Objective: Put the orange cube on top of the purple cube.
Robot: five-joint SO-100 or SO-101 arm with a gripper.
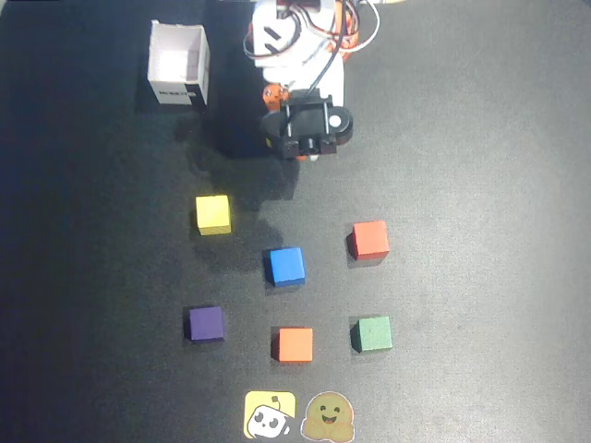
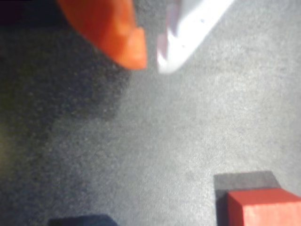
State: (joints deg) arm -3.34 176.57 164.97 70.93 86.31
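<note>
The orange cube sits near the front of the dark mat in the overhead view. The purple cube rests to its left, well over a cube's width apart. My gripper hangs at the back of the mat, far from both and holding nothing. In the wrist view its orange finger and white finger nearly meet at the tips, so the gripper is shut over bare mat. Neither task cube shows in the wrist view.
An orange-red cube, a blue cube, a yellow cube and a green cube lie on the mat. A white open box stands back left. Two stickers sit at the front edge.
</note>
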